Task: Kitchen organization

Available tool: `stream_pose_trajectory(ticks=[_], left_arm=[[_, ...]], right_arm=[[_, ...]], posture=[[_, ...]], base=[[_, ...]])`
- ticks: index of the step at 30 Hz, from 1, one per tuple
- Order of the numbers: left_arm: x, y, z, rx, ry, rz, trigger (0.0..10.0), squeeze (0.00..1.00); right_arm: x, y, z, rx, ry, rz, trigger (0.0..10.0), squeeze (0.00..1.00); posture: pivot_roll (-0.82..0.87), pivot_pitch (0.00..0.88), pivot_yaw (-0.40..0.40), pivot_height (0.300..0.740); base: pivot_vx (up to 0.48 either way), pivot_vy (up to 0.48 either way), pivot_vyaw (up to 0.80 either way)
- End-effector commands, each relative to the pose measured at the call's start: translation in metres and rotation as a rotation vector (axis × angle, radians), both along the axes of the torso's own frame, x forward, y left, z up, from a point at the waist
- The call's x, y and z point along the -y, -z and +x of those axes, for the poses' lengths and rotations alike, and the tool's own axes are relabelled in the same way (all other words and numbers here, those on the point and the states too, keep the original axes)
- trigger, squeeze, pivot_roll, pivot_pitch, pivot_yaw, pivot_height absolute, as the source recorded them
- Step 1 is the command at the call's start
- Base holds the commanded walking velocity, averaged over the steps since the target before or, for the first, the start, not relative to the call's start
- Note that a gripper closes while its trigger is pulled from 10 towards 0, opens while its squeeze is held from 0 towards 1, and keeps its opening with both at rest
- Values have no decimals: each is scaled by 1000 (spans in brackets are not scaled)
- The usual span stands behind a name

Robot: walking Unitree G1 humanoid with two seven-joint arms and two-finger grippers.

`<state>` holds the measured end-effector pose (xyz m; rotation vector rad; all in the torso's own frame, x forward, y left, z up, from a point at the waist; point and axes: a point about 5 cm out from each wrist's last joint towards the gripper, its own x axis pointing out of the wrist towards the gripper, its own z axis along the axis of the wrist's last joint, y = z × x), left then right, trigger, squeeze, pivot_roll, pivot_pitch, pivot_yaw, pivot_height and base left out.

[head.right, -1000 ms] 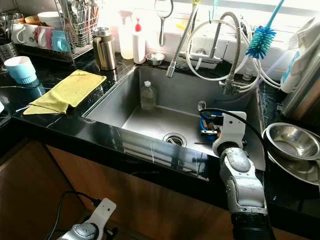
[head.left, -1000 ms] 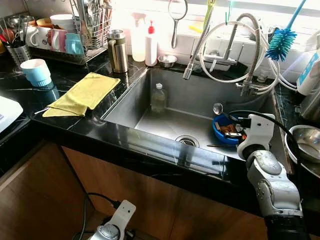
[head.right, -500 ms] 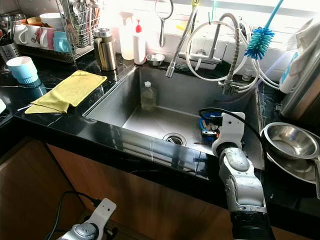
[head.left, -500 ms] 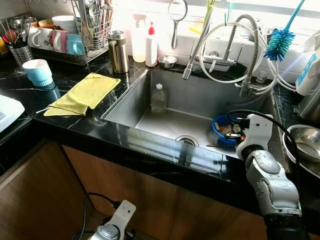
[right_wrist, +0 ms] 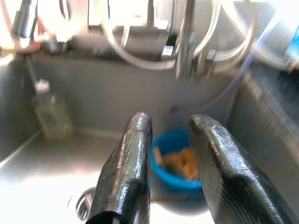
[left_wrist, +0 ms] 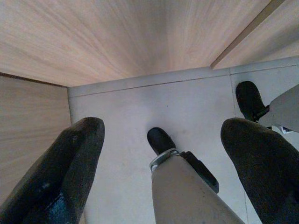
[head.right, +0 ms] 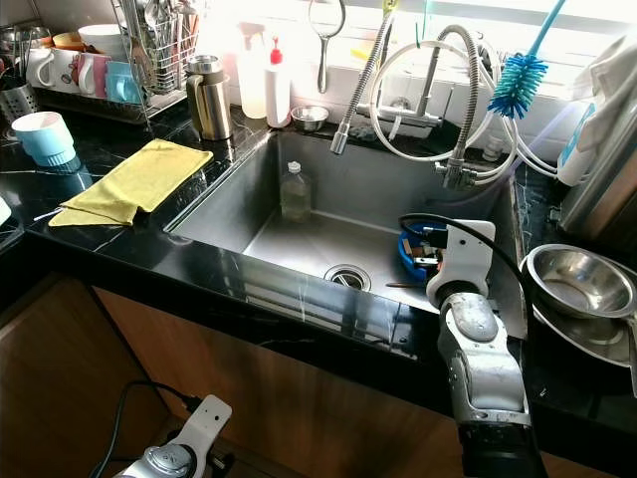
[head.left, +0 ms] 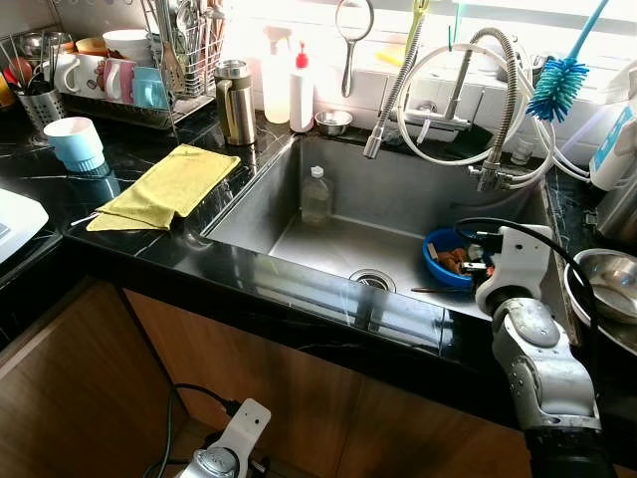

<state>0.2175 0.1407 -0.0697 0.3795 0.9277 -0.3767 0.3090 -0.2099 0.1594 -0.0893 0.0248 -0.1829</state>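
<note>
While my right gripper (right_wrist: 170, 163) hangs over the right end of the sink (head.left: 328, 234), its two fingers (right_wrist: 126, 163) stand a little apart with nothing between them, pointing toward the blue bowl (head.left: 448, 259). That bowl sits on the sink floor at the right, holding brownish scraps, and my fingertips are above and short of it, not touching. A thin dark stick (head.left: 438, 291) lies on the sink floor just in front of the bowl. The drain (head.left: 372, 281) is near the middle of the basin, and a small clear bottle (head.left: 315, 194) stands upright against the back wall at the left. The coiled tap hose (head.left: 468, 100) loops above the back of the sink. On the counter to the left lies a yellow cloth (head.left: 164, 187), with a light blue cup (head.left: 76, 142) beyond it and a dish rack (head.left: 119, 70) behind. A steel bowl (head.right: 577, 284) rests on the counter to the right. My left gripper (left_wrist: 163, 163) hangs idle by the cabinet, fingers (left_wrist: 60, 172) spread wide and empty over the grey floor (left_wrist: 140, 107).
</note>
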Motion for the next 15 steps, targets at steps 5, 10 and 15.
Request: stream_pose_trajectory(ticks=[5,10,15], left_arm=[[1,1,-1,-3,19,14,10000,0],[1,0,0,-1,20,12,10000,0],[2,0,1,0,27,13,10000,0]], right_arm=[[11,-23,-18,170,179,-78,10000,0],[18,-16,-41,205,261,-124,10000,0],[20,-13,-62,248,327,-159,10000,0]], posture=[[9,3,-35,736],[3,9,-32,736],[0,11,-30,736]], base=[[0,0,0],[0,0,0],[0,0,0]])
